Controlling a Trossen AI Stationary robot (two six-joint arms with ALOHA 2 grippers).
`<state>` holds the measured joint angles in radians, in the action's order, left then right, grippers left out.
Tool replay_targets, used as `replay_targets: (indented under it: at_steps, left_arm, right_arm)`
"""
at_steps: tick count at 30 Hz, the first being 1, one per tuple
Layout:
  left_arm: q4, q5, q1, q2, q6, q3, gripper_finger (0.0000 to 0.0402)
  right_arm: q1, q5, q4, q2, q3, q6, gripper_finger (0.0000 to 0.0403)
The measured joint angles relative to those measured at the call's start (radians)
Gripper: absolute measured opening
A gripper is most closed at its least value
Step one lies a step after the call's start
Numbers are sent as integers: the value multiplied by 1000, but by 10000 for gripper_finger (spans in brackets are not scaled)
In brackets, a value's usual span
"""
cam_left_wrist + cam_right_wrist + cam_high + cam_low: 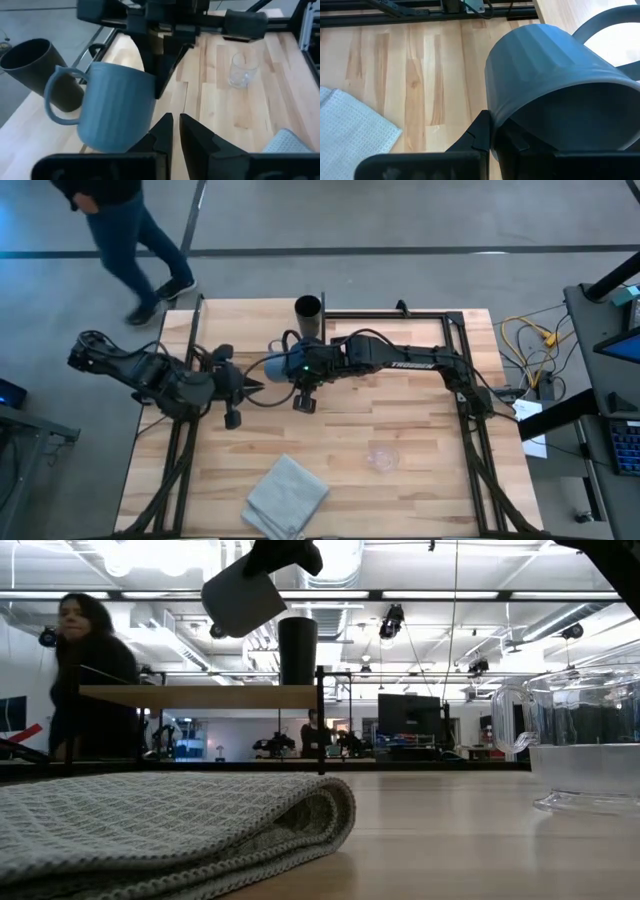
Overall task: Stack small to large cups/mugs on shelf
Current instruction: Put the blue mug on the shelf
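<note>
High view: I see the tall black cylindrical cup standing at the far edge of the striped butcher-block table, where the pale wooden shelf should be, though from straight above I cannot pick the board out. The right gripper holds the blue-grey handled mug in the air near that cup, jaws pinching its rim. The left gripper waits just beside the mug, holding nothing. The small clear glass cup sits well apart, nearer the front, and a folded grey cloth lies at the front edge. A person walks past beyond the table.

Low view: the pale wooden shelf with thin black uprights carries the black cup at its right end. The mug hangs tilted above the board, not touching it. The glass cup stands on the table, close to this camera.

Left wrist view: my left arm's jaws are pressed nearly together on nothing, and the mug hangs tilted in front of them.

Right wrist view: the right jaws are clamped on the mug's wall.

My reading: one vessel is shelved, the second is on its way, and the glass has not been touched. Roughly a third done.
</note>
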<state>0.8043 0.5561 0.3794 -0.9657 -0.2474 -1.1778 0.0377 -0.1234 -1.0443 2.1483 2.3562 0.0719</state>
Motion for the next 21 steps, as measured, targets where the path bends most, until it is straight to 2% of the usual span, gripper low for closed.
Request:
replay_targets:
  at_steps: [10,14,18,21]
  left_arm:
    - [70,22,0,86,4,2,19]
    - [70,29,0,118,78,0,19]
    - [67,105,0,139,52,0,19]
    - [68,114,-1,153,45,0,19]
  right_arm:
    - [11,0,0,0,0,31,9]
    - [17,0,0,0,0,30,9]
    - [25,0,0,0,0,25,9]
    - [31,0,0,0,0,24,9]
